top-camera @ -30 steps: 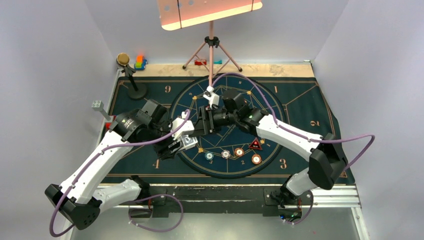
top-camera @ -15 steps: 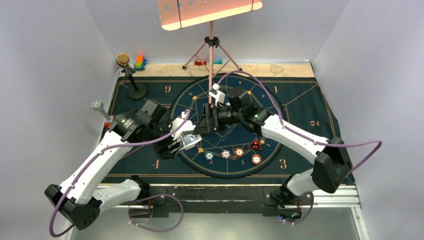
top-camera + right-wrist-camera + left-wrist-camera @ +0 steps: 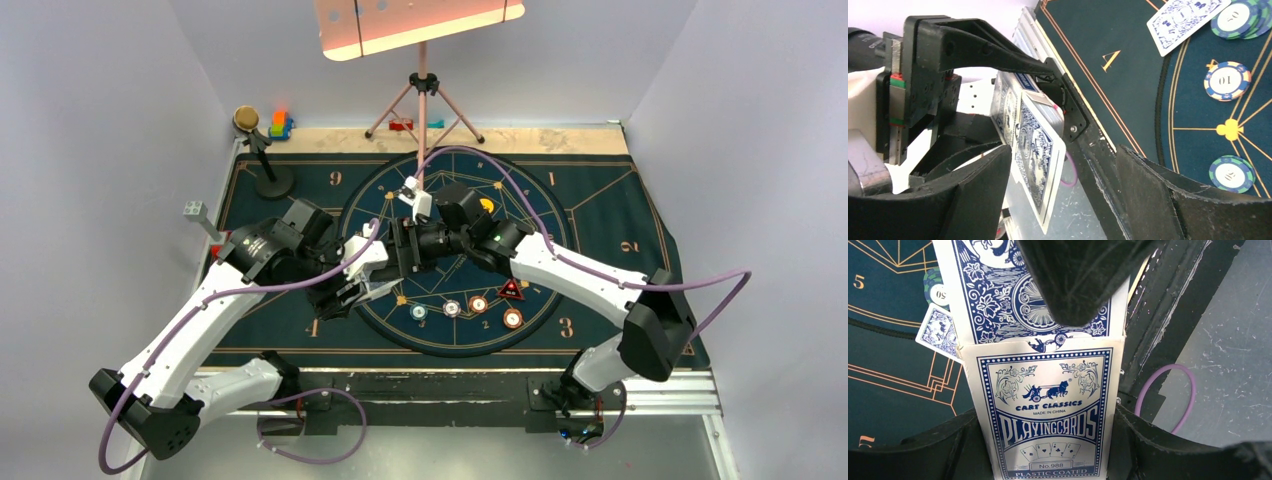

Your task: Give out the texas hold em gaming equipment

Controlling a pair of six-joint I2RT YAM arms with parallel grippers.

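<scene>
- We see the left pincer [image 3: 1047, 450], arm reaching inward and low, clamped on a card box [image 3: 1045, 405] between its fingers.
- Blue-backed playing cards [image 3: 993, 295] stick out beyond its tips.
- The right pincer [image 3: 1060, 155], arm stretched toward it, stands open, jaws either side of those cards.

The card box [image 3: 1048, 415] stands open, with blue-backed cards [image 3: 993, 300] protruding from its top. Four chips [image 3: 479, 303] and the triangular marker [image 3: 511, 290] lie flat to the right of the box.
</scene>
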